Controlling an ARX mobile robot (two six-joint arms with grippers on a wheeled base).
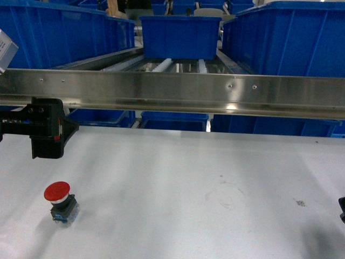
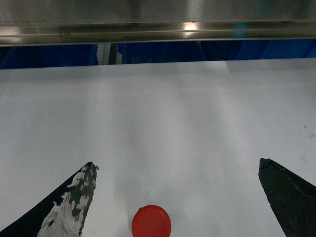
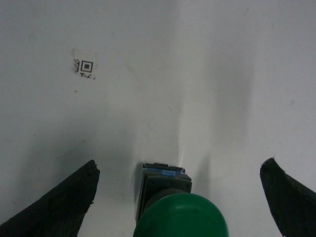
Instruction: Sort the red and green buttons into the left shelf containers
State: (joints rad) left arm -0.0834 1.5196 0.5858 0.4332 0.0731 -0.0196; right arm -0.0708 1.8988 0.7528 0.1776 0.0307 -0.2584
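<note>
We see the red button (image 1: 58,199) standing upright on the white table (image 1: 188,189), near its left front. Our left gripper (image 2: 177,197) hangs wide open above it, holding nothing. Our right gripper (image 3: 180,197) is likewise spread wide and empty, the green button (image 3: 173,212) between its fingers, untouched. Blue bins (image 1: 178,35) sit on the shelf behind the steel rail (image 1: 178,89).
</note>
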